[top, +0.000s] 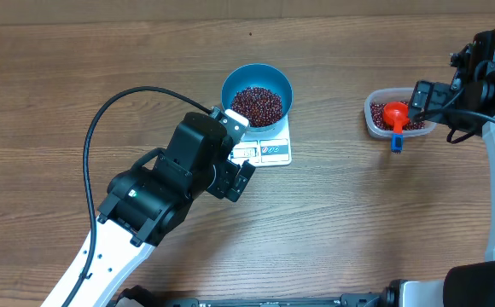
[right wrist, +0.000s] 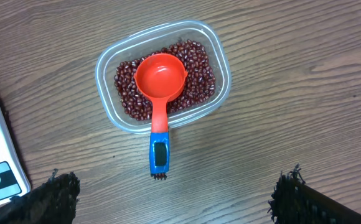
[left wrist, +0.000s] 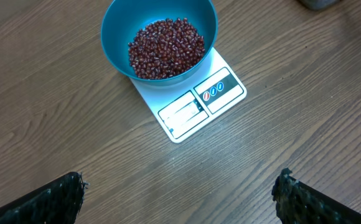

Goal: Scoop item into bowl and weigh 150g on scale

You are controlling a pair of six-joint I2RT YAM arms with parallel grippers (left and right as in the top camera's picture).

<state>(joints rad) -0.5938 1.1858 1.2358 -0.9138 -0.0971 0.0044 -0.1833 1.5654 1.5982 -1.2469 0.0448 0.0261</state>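
The left gripper hangs open above bare wood, its two dark fingers spread wide at the bottom corners of its wrist view and nothing between them. Just beyond it, toward the far edge of the surface, lies the white kitchen scale. The scale's grey display and printed buttons face the gripper; the reading is too small to make out. The blue bowl stands on the far part of the scale, covering most of the platform and leaving the display strip bare. A heap of maroon beans fills the bottom of the bowl. In the overhead view bowl and scale sit about midway between the left and right edges, nearer the far edge than the near one.

The right gripper is open too and holds nothing. It hovers near the right edge of the surface, above a clear plastic tub. The tub stands well apart from the scale and holds a second heap of beans. A red scoop lies in it, cup upward and empty. Its blue-ended handle reaches over the tub's rim toward the gripper.
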